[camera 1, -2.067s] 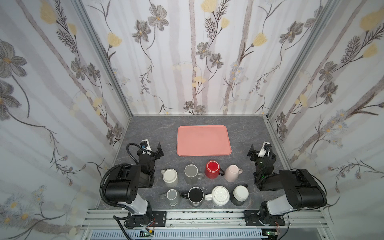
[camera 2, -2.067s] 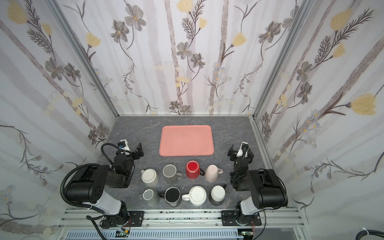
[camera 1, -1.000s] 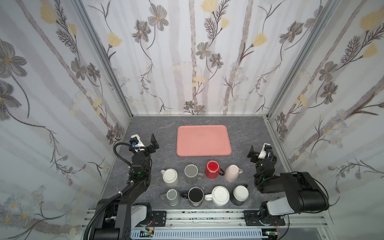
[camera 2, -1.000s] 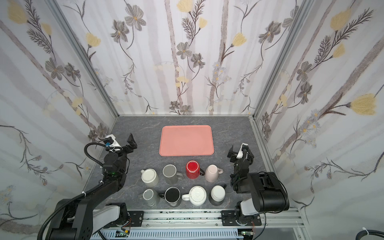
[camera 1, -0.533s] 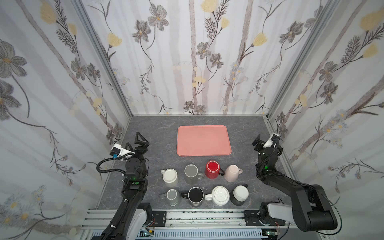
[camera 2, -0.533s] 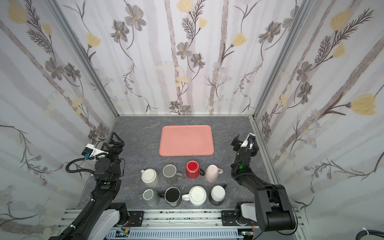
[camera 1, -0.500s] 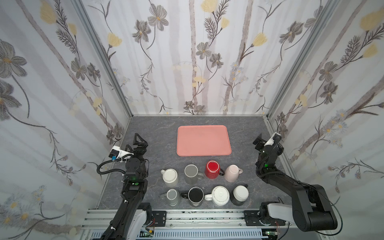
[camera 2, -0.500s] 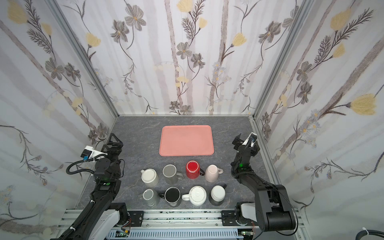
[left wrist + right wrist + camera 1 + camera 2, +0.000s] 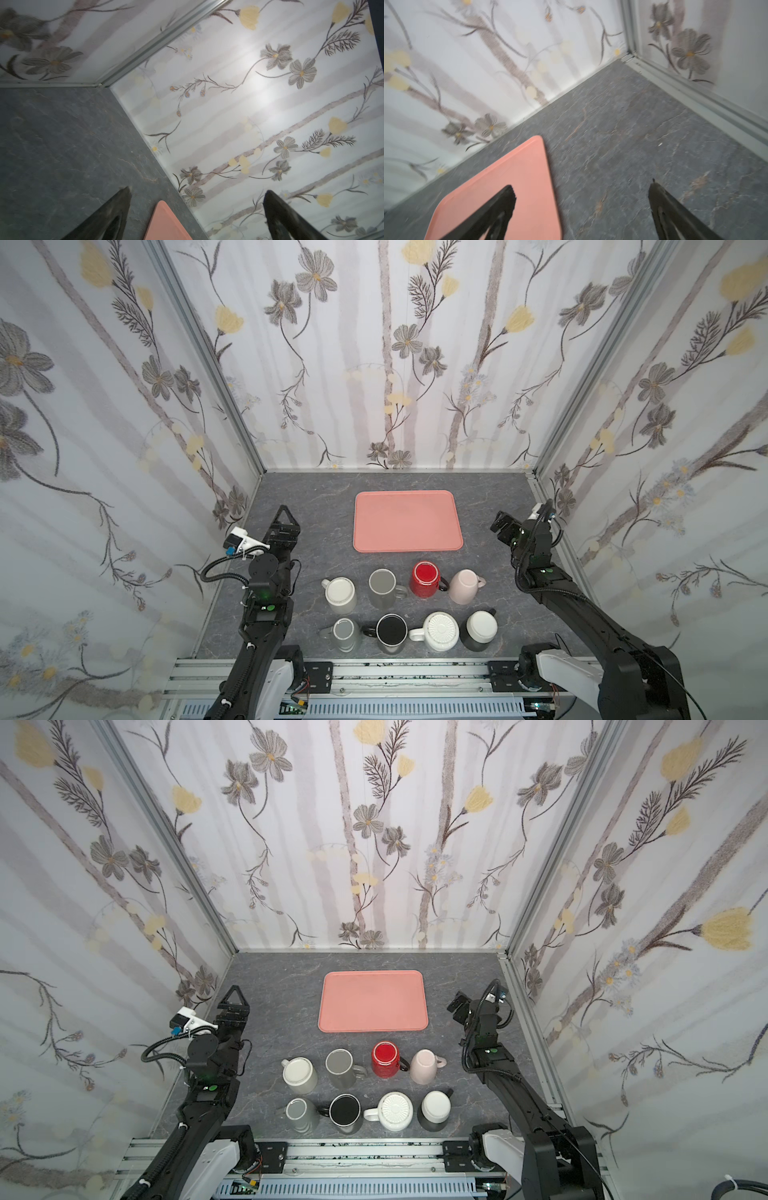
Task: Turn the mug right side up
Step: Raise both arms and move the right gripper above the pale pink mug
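Holding left gripper (image 9: 197, 192) wide apart, empty, beside left wall (image 9: 124, 448), bare table (image 9: 316, 497) ahead. Showing eight mugs (image 9: 382, 583) in two rows near front edge, empty pink tray (image 9: 407, 520) behind them. Holding right gripper (image 9: 581, 187) wide apart, empty, beside right wall (image 9: 665, 448).

My two arms were slim, matte-black jointed limbs: the left arm (image 9: 259, 639) and the right arm (image 9: 582, 614). Each showed a small green status light (image 9: 262, 594) near an upper joint. Each ended in a white plastic base housing (image 9: 561, 672) fixed by a black mounting plate (image 9: 318, 672) to a silver aluminium rail (image 9: 399, 676). A small white wrist camera (image 9: 237, 540) with a blue connector sat on my left arm, fed by a ribbed black cable (image 9: 214, 568) that formed a free loop. My left gripper (image 9: 197, 191) and right gripper (image 9: 581, 185) each had two black, tapering, wedge-shaped fingers (image 9: 112, 216). Seen from above, one finger was a hollow black triangle.
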{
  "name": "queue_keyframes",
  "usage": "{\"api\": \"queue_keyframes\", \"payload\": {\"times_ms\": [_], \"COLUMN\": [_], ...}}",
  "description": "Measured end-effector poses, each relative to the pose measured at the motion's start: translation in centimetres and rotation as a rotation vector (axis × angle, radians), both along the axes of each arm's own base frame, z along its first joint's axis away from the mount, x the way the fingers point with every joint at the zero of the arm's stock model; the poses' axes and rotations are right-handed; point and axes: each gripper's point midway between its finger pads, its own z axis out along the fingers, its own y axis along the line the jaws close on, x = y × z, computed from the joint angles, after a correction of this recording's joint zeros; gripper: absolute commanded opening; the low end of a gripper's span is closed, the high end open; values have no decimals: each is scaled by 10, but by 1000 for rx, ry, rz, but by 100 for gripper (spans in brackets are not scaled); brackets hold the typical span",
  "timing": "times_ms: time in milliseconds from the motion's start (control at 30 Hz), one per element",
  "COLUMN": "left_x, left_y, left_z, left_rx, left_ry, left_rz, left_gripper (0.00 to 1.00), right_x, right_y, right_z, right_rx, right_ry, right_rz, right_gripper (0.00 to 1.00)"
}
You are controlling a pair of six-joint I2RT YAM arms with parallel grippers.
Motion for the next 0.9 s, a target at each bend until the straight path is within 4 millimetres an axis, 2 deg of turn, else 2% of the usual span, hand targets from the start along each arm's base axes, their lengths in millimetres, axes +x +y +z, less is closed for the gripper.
{"api": "queue_keyframes", "payload": {"times_ms": [67, 167, 267, 433, 600, 900], "left_x": [9, 14, 10, -3, -11, -16], "left_y": [-19, -54, -90, -144, -164, -172], "left_z": [8, -9, -24, -29, -34, -41], "left_rx": [25, 52, 67, 131, 182, 223], "left_ry": [13, 83, 143, 176, 203, 218], "left_rz": [-95, -246, -383, -571, -651, -705], "left_gripper": [100, 100, 100, 100, 100, 100], "right_x": [-9, -26, -44, -70, -90, -119], "right_y": [16, 37, 60, 84, 91, 100], "right_z": [-5, -11, -15, -23, -37, -50], "right_rx": [-2, -8, -12, -22, -41, -34], "right_ry": [40, 97, 144, 240, 371, 526], "right_rz": [69, 157, 263, 373, 416, 449], "right_gripper": [99, 98, 97, 96, 94, 87]}}
